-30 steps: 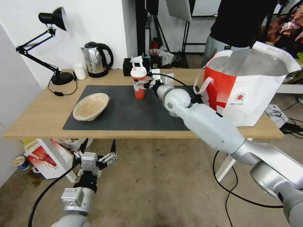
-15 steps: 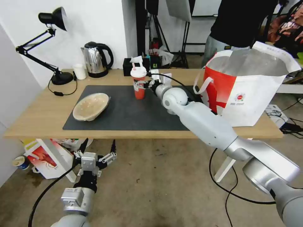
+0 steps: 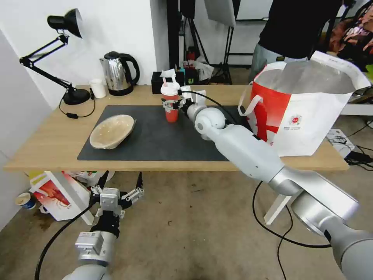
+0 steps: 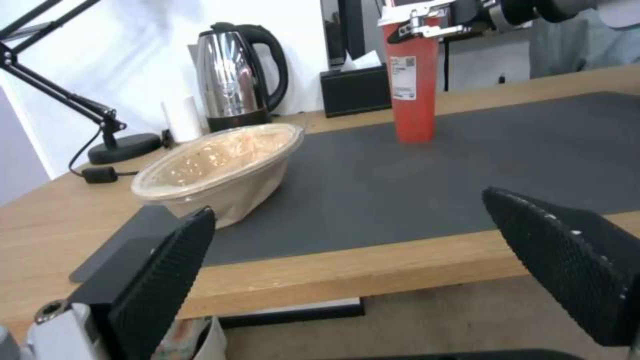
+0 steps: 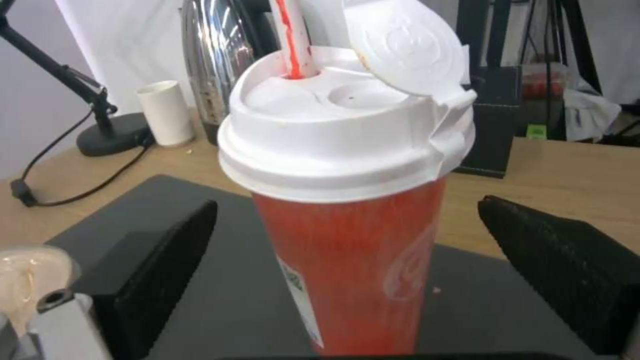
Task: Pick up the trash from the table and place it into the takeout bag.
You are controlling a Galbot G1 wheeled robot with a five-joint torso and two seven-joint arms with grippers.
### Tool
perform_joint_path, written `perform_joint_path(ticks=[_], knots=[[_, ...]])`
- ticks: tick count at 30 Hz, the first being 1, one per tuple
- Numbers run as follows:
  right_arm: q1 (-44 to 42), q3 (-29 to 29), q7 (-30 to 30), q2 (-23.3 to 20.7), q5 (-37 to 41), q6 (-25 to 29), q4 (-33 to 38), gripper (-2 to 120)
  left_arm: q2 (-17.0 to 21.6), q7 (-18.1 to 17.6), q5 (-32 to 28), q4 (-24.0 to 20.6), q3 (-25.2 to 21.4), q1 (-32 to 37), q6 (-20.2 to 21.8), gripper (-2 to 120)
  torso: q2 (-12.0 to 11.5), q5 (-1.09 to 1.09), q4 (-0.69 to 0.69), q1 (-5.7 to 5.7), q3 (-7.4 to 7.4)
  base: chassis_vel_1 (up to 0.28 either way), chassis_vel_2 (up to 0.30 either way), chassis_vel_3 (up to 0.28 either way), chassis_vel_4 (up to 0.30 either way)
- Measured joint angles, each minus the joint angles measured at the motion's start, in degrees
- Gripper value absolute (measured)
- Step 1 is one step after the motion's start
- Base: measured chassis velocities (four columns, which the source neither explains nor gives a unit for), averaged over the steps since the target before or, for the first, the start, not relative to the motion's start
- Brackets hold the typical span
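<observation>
We see the surface [image 3: 50, 144], long light wood with a dark mat [image 3: 163, 140], and at its right end the takeout bag [image 3: 311, 112] standing upright with its foil mouth open. Biggest change over the last second: our right arm has reached further in across the mat, so the right claw [image 3: 171, 104] now sits up at the red cup [image 3: 170, 102] just under its white lid, where a second ago it was a little higher. In the right wrist view the cup [image 5: 347, 200] stands between the two black fingers [image 5: 153, 270] with clear gaps on both sides, so the claw is wide open and grips nothing yet; we judge the grasp is lined up but not closed, and the cup has not left the mat. The tan bowl [image 3: 112, 131] lies tilted on the mat's left part, well apart from the cup, unmoved. Our left claw [image 3: 116, 194] hangs parked below the front edge of the surface, fingers spread wide, empty, same as before. Counts: one bag, one cup, one tan bowl, so two pieces of trash visible on the surface; one steel kettle [image 3: 118, 73], one desk lamp [image 3: 64, 58], one black tissue box [image 3: 159, 82], none of them trash. Nothing can be seen inside the bag from here.
</observation>
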Motion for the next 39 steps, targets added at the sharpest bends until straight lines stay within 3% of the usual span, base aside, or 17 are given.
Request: perform_joint_path(ticks=[19, 26, 33, 38, 39], knots=[[1.5, 0.8, -4.6, 4.0, -1.1, 1.4, -8.5, 99, 0.0, 0.0, 0.0, 0.0, 0.0, 0.0, 0.0, 100, 0.0, 0.0, 0.01, 0.0, 0.0, 0.0, 0.0, 0.0, 0.0], [1.1, 1.1, -5.2, 4.0, -1.3, 1.7, -9.3, 82, 0.0, 0.0, 0.0, 0.0, 0.0, 0.0, 0.0, 100, 0.0, 0.0, 0.0, 0.0, 0.0, 0.0, 0.0, 0.0, 0.0], [0.9, 0.8, -5.8, 3.8, -1.3, 1.7, -9.4, 54, 0.0, 0.0, 0.0, 0.0, 0.0, 0.0, 0.0, 100, 0.0, 0.01, 0.0, 0.0, -0.01, 0.0, 0.0, 0.0, 0.0], [0.9, 0.7, -6.0, 3.9, -1.3, 1.8, -9.6, 48, 0.0, 0.0, 0.0, 0.0, 0.0, 0.0, 0.0, 100, 0.0, 0.01, -0.01, 0.0, -0.01, 0.0, 0.0, 0.0, 0.0], [1.0, 0.7, -6.0, 4.0, -1.3, 1.8, -9.7, 41, 0.0, 0.0, 0.0, 0.0, 0.0, 0.0, 0.0, 100, 0.0, 0.01, -0.01, 0.0, -0.01, 0.0, 0.0, 0.0, 0.0]])
